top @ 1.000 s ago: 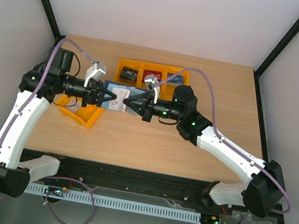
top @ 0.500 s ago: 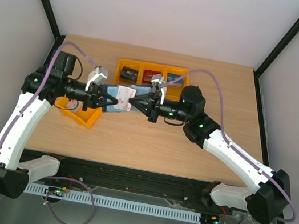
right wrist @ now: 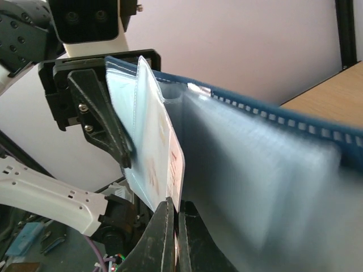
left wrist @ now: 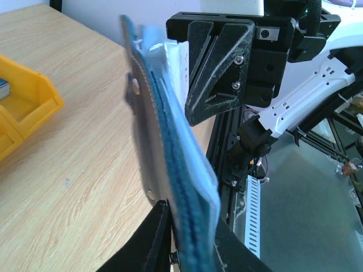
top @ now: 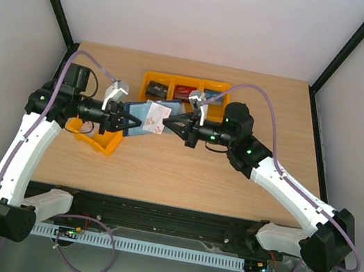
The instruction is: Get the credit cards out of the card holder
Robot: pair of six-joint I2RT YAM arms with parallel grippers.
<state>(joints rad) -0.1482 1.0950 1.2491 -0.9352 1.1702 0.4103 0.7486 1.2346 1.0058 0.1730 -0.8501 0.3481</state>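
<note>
The right gripper (right wrist: 177, 207) has its two fingers (right wrist: 163, 238) pressed together on the lower edge of a small white plastic card with red marks (right wrist: 161, 164), which stands partly out of a pale clear sleeve. Facing it, the left gripper (left wrist: 188, 229) is clamped on the bottom edge of the blue folding card holder (left wrist: 164, 141), which stands upright with its sleeves fanned toward the other arm. Both are held in the air just in front of the left half of the long orange plastic bin (top: 178, 79), above the wooden table (top: 183, 171). The risk, as I judge it, lies in the pull. The right grip is only a thin bite on a slick edge, so the card may slip free if the sleeve drags. If the left clamp is light, the holder could twist, follow the card, and drop in front of the bin. No black or teal card can be made out.
</note>
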